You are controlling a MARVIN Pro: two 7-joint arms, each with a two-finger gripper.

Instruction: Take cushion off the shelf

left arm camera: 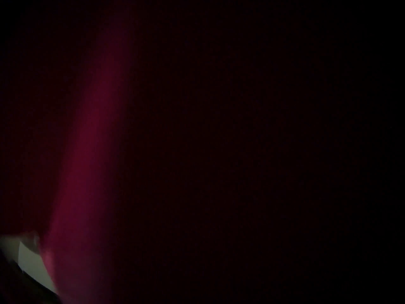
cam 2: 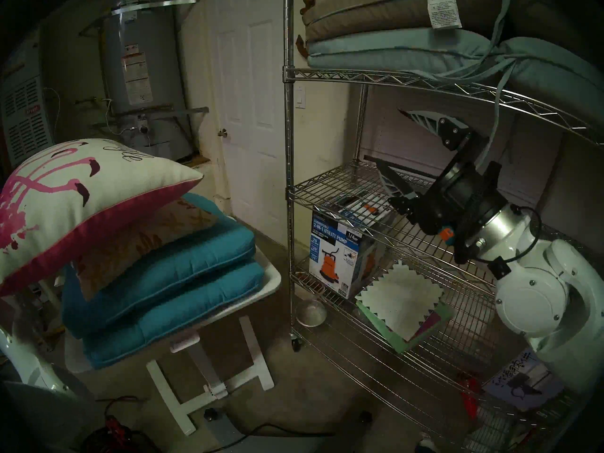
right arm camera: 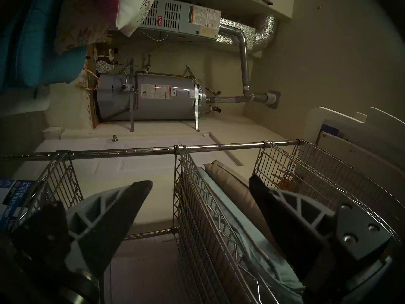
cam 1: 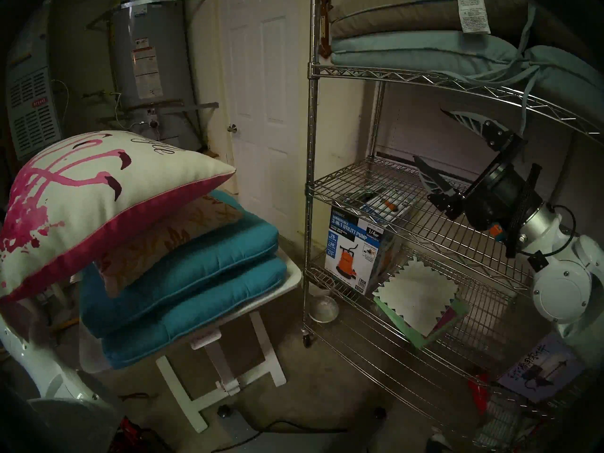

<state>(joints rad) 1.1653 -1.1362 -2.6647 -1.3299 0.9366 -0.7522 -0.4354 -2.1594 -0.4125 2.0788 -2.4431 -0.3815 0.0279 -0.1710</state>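
The shelf [cam 1: 312, 181] is a chrome wire rack on the right. On its upper tier [cam 1: 392, 74] a brown cushion [cam 1: 408, 17] lies on a light blue cushion [cam 1: 425, 50] with dangling ties. My right gripper [cam 1: 428, 132] is open and empty, in the gap under that tier and above the middle tier, pointing left. In the right wrist view [right arm camera: 200, 179] the tier's wire and both cushions run between its fingers. My left gripper is hidden under a flamingo pillow [cam 1: 81, 197]. The left wrist view shows only dark magenta fabric [left arm camera: 87, 165].
The flamingo pillow tops a tan pillow and two teal cushions [cam 1: 196, 256] on a white folding table [cam 1: 291, 275] at the left. A pump box [cam 1: 356, 246] and paper sheets sit on lower tiers. A water heater [cam 1: 147, 66], a door [cam 1: 261, 115] and a metal bowl [cam 1: 323, 308] stand behind.
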